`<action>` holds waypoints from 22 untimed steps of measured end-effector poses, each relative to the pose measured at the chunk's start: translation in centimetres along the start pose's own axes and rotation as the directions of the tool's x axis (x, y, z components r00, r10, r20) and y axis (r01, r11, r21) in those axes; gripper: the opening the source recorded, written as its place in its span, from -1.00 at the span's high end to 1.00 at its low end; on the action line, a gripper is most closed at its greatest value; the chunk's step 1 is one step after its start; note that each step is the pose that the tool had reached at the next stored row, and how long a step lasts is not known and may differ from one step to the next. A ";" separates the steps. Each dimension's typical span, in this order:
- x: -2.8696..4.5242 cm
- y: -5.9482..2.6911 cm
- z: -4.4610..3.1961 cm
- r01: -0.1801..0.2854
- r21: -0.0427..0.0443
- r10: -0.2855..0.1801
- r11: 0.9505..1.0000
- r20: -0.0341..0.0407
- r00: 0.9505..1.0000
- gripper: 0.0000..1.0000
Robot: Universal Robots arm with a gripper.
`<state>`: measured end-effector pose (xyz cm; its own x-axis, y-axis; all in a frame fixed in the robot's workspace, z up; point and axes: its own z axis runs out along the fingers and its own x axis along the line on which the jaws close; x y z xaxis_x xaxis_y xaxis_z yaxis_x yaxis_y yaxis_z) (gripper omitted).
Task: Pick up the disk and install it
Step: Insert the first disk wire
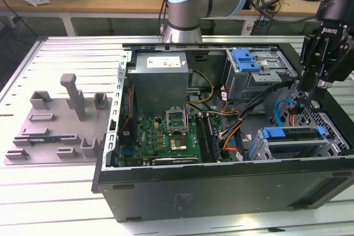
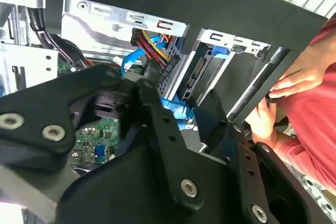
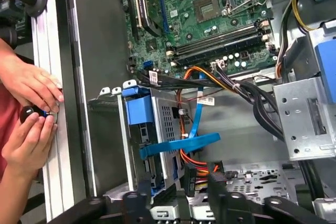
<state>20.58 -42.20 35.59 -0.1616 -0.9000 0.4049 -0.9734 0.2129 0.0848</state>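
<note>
A ribbed aluminium table [image 1: 66, 192] carries a black computer case [image 1: 221, 192] lying open on its side. A grey moulded fixture tray [image 1: 55, 109] sits beside it on the exterior view's left. Inside, a green motherboard [image 1: 166, 134] lies next to a boxy grey power supply [image 1: 160, 78]. The disk [image 1: 293, 132] sits in the perforated sheet-metal drive cage [image 3: 168, 124], in the case's near corner at the exterior view's right. It seems to stand on edge with its bright blue plastic bracket uppermost and its long axis along the case's near wall, though the cage hides its label face. A flat blue data cable [image 3: 181, 142] crosses the cage. The black gripper [image 1: 315, 87] hovers above the case just beyond the cage, its fingers spread with nothing pinched between them. A person's hand [image 3: 31, 85] is just past the case's outer edge, with the other hand [image 3: 29, 140] just beside it.
</note>
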 end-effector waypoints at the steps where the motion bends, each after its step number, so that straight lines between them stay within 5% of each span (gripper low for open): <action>1: -0.11 -0.02 0.23 0.001 -0.003 -0.001 1.000 -0.003 1.000 0.16; 5: -0.46 -0.16 0.92 0.003 -0.009 -0.003 1.000 -0.009 1.000 0.29; 17: -1.16 -0.56 1.23 -0.019 -0.014 0.018 1.000 -0.007 1.000 0.29; 18: -1.21 -0.55 1.21 -0.022 -0.011 0.022 1.000 -0.006 1.000 0.29; 22: -1.34 -0.41 1.17 -0.045 0.035 0.045 0.998 -0.004 0.999 0.29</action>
<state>21.00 -41.53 33.94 -0.2051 -0.8879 0.4118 -0.9702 0.2400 0.0343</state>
